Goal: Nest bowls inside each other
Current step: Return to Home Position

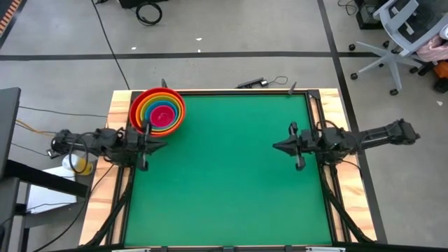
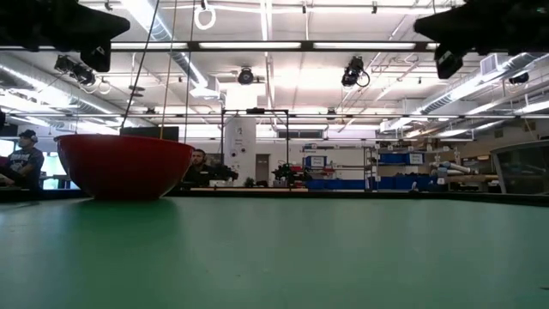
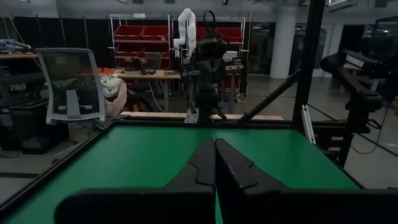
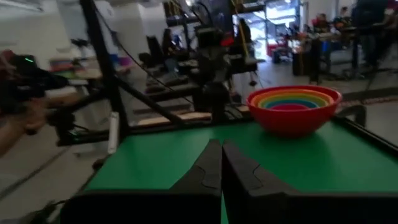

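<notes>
Left end effector (image 3: 216, 163) & right end effector (image 4: 222, 165) are hovering pinched together over desk (image 1: 231, 189); nested bowls (image 1: 157, 110) are looking light, stiff, slick; prob. grip rim.

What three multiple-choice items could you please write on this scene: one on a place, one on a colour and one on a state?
1. Where does the bowl stack stand on the table?
A. at the centre
B. in a corner, near the left claw
C. at the right-hand edge

2. What colour is the outermost bowl?
A. blue
B. yellow
C. red

3. How are the left claw and the right claw?
A. both shut and empty
B. both wide open
C. left shut on a bowl

Answers:
1. B: the high view shows the stack in that corner.
2. C: a red wall encloses the other rims.
3. A: each wrist view shows its claw closed, holding nothing.
</notes>
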`<state>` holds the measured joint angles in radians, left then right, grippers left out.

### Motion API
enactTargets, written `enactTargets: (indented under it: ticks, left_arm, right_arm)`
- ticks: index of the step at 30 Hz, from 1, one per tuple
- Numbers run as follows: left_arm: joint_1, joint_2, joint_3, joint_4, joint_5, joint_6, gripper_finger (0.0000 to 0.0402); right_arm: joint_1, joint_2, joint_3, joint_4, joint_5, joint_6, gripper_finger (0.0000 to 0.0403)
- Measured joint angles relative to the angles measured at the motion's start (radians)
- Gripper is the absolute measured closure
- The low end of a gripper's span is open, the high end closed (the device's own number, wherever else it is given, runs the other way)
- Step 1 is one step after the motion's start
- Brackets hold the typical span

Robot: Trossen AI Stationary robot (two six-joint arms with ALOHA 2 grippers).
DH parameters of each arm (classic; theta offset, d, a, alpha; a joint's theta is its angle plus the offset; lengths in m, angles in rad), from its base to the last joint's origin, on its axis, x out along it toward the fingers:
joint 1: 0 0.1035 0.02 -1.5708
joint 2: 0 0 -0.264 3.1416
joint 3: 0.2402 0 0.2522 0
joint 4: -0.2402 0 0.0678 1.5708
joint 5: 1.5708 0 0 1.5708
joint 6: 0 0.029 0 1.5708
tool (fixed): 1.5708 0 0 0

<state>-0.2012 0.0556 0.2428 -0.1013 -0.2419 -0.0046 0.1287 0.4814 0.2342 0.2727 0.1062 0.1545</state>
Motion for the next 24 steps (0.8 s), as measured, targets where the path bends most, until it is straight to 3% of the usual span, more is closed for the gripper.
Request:
enactTargets:
  ticks: [10,17,24]
  left_arm:
    - [0.0,-0.051,-0.057,-0.019,0.0,0.013,0.04]
    - [0.0,-0.052,-0.089,0.008,0.0,0.02,0.04]
    - [0.0,-0.052,-0.115,0.027,0.006,0.065,0.04]
  right_arm:
    - [0.073,-0.204,-0.151,0.0,0.056,0.036,0.0398]
    - [0.059,-0.264,-0.17,-0.073,0.049,0.004,0.0397]
    - [0.028,-0.3,-0.17,-0.083,-0.025,0.025,0.0396]
